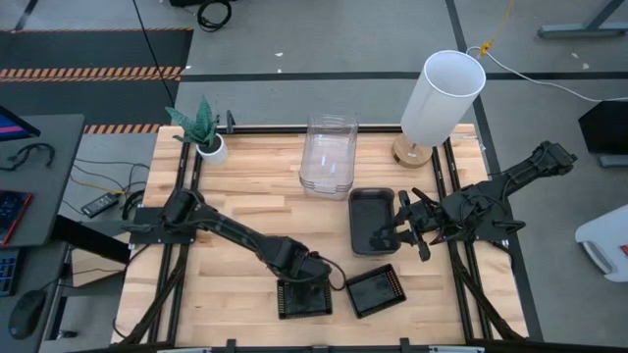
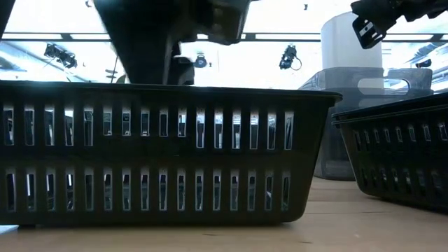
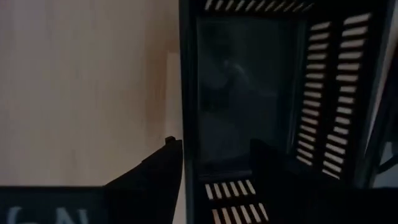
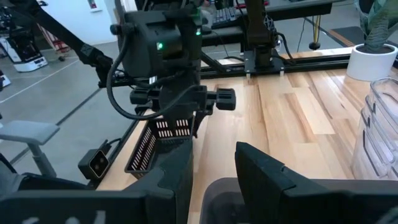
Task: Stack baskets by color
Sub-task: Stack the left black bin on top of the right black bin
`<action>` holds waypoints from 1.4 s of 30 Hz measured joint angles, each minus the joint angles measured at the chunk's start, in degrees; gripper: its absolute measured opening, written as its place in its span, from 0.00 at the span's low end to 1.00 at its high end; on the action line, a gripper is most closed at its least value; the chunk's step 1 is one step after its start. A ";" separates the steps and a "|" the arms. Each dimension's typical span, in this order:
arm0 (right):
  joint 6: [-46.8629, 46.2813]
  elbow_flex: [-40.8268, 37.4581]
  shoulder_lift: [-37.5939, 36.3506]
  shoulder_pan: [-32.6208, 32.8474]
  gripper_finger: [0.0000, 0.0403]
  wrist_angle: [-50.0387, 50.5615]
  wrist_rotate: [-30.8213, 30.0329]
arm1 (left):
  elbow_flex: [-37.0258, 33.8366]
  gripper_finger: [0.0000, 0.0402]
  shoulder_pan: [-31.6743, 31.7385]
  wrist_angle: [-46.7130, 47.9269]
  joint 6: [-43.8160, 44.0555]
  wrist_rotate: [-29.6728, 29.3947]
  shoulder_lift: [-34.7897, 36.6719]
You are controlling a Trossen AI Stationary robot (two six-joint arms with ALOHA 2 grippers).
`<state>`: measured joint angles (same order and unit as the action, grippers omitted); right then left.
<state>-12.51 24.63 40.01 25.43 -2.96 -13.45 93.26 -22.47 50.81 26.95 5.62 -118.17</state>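
A black mesh basket (image 1: 304, 299) rests on its bottom near the table's front edge, wide in the low view (image 2: 161, 154). My left gripper (image 1: 306, 282) points down over it and is open. In the left wrist view (image 3: 217, 162) one finger stands outside the basket's side wall (image 3: 188, 93) and one inside, with no touch showing. A second black mesh basket (image 1: 375, 290) lies just to its right. My right gripper (image 1: 397, 233) is open and hovers above the right rim of a smoky dark-grey basket (image 1: 371, 221). Clear baskets (image 1: 328, 157) stand nested at the far middle.
A white cylindrical lamp (image 1: 440, 103) stands at the far right and a small potted plant (image 1: 203, 132) at the far left. Bare wood lies left of the mesh baskets and in the table's middle (image 1: 255, 186).
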 joint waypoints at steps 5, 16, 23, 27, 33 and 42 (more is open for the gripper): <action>0.00 0.01 0.01 0.00 0.31 -0.01 0.02 | -2.18 0.43 -0.42 -0.36 1.12 -2.82 0.00; 0.00 0.01 0.00 0.00 0.31 -0.50 0.02 | -2.32 0.16 -0.67 -2.71 -0.74 -3.68 -2.41; 0.00 0.01 0.00 0.00 0.31 -0.46 0.04 | 2.08 0.02 0.47 -4.35 -0.61 -3.92 -2.47; 0.76 0.01 -1.89 0.62 0.31 0.42 4.70 | 8.78 0.01 0.54 0.87 -0.59 -3.93 -2.39; 3.27 0.06 -9.85 4.01 0.31 1.48 4.65 | 17.38 0.01 0.54 -1.55 3.43 -6.96 -2.30; 6.80 0.06 -14.45 7.77 0.31 5.32 1.57 | 17.99 0.01 4.57 -17.00 8.06 -8.62 -4.13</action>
<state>-5.71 24.69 25.56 33.20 2.36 -11.89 111.25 -17.91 33.81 35.01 -3.00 -122.30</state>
